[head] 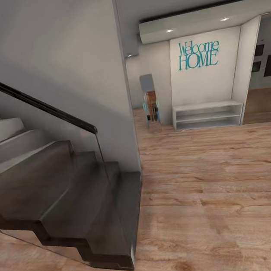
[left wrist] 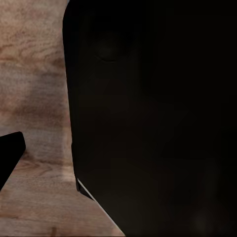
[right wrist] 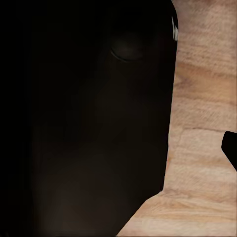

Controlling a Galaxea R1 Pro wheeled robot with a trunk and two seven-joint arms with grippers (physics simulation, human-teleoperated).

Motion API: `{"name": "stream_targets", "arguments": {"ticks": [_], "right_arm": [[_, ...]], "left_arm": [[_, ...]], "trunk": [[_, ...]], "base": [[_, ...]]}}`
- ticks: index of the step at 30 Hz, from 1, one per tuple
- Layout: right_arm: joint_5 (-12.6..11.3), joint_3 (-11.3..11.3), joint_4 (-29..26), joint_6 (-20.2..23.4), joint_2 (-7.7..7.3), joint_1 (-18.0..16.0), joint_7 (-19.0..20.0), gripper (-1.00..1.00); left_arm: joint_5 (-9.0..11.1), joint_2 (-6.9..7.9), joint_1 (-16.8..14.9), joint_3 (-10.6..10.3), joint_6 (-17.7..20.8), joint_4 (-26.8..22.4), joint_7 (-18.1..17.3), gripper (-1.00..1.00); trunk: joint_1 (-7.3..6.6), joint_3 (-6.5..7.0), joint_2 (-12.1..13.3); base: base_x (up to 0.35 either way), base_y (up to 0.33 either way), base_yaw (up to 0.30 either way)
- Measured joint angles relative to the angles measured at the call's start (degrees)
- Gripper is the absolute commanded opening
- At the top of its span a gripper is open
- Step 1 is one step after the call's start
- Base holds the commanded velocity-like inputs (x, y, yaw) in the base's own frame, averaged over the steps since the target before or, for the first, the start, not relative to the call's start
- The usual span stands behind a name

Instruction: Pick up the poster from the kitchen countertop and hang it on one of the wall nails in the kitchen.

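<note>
Robot standing in a hallway by stairs, task things out of sight here.

Both wrist views are showing a large black body (left wrist: 153,118) close to the lens over wood floor (head: 214,193); a dark tip is poking in at each view's edge, so finger spread cannot be told. Head view is facing dark stairs (head: 67,199) with a black handrail (head: 29,100), a "Welcome HOME" sign (head: 198,54) above a white shelf (head: 208,114), and a standing mirror (head: 150,102) beside it.

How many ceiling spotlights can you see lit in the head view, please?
3: two in the white ceiling panel above the "Welcome HOME" sign, one at its left, one at its right, and a third lower, beside the wall corner. Others may be hidden.
</note>
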Motion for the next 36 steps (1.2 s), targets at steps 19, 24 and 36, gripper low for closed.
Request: {"name": "stream_targets", "arguments": {"ticks": [19,24,36], "right_arm": [[0.2,-0.1,0.5,0.8,0.78,-0.8,0.1,1.00],[0.2,-0.1,0.5,0.8,0.78,-0.7,0.1,1.00],[0.2,-0.2,-18.6,-8.2,-2.97,-1.5,-0.1,1.00]], "left_arm": [[0.2,-1.05,0.5,0.2,-0.3,-0.8,-0.3,1.00],[0.2,-1.05,0.5,0.2,-0.2,-0.8,-0.3,1.00],[0.0,-1.93,1.9,0.8,-1.6,-18.5,0.0,1.00]], "trunk": [[0.01,0.02,0.0],[0.01,0.02,0.0],[0.00,0.03,0.0]], "base": [[0.000,0.000,0.000],[0.000,0.000,0.000],[0.000,0.000,0.000]]}}
